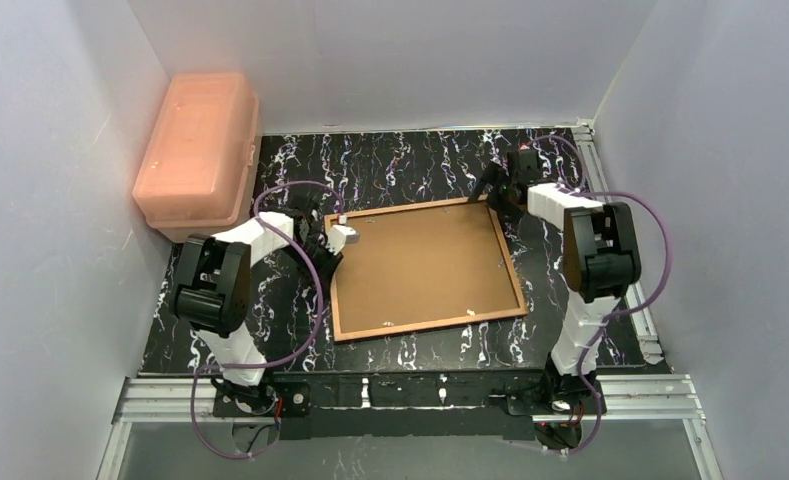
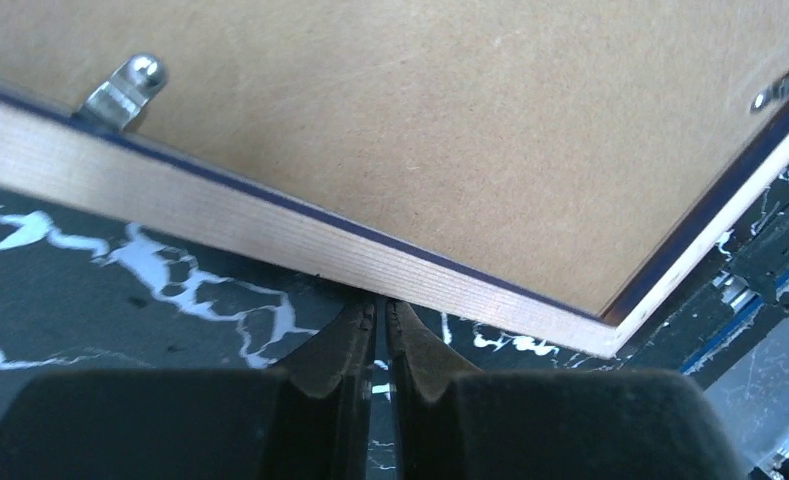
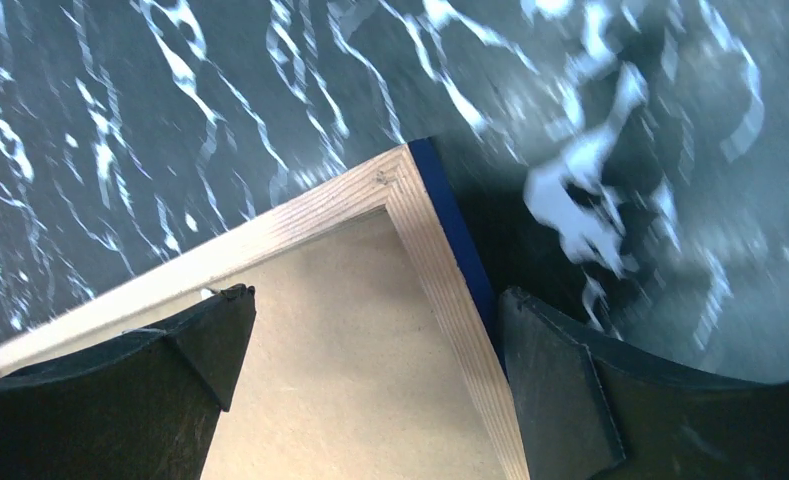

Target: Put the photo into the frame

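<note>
The frame (image 3: 420,250) shows a rear corner pointing to 12 o'clock, with light wood rails, a navy outer edge on its 3 o'clock side and a brown backing board (image 3: 340,380) inside. The right gripper (image 3: 375,300) is spread wide, one finger at 7 o'clock over the board and the other at 5 o'clock outside the navy edge. The black, white-veined table (image 3: 170,120) lies beyond.

Salmon lidded box (image 1: 198,145), black marbled table (image 1: 410,160), white walls (image 1: 420,60)
</note>
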Tool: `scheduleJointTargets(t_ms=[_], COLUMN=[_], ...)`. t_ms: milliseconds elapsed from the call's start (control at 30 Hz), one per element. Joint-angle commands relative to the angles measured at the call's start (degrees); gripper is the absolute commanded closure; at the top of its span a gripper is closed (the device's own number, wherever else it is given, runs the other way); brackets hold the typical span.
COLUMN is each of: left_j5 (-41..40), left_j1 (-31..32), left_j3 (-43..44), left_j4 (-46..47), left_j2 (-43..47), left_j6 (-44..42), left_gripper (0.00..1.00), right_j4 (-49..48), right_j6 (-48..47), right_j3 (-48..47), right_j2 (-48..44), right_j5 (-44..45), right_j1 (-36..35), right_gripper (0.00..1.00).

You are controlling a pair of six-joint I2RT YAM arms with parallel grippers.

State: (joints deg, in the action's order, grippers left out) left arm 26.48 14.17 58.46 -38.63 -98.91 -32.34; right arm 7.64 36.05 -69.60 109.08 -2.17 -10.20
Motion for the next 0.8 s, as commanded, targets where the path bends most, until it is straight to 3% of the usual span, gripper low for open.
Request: scheduleJointTargets(t_ms=[0,100,300,533,633,767], left_j5=[4.26,6.65,13.21,15.08,10.42,5.46], left_j1=[5.04,7.41,8.61,1.64,-2.47,-6.40], left_j3=[0.94,2.03,6.91,23.22,31.86,41.31], left_j4=[-0.19,-2.25,-15.08,-29.06,-27.79,-22.28], left_j2=[-1.42,-3.17,-2.82,-1.97,-5.48,-13.48], left_j6=[1.90,1.97,-1.58,-3.62,-1.15,3.96], left_gripper=[0.92,0.92,0.88,0.78,0.76,0.76], right_j4=[-0.31,1.28,4.93,12.92,15.12,6.79], right_j6=[1.23,0.05,-4.56,-10.37,-7.96,-1.68], right_j3=[-10.58,-17.13,-28.46,-38.57,-32.29,-9.19], right_j2=[7.41,11.94,15.53,12.79,5.52,-9.98], right_j5=[-6.96,-6.57,-0.72,10.97,12.56,7.92], right_j1=[-4.39,-6.67,-7.48,-7.36,-7.16,-7.20], right_gripper=[0.01,0.01,0.01,0.01,0.01,0.01])
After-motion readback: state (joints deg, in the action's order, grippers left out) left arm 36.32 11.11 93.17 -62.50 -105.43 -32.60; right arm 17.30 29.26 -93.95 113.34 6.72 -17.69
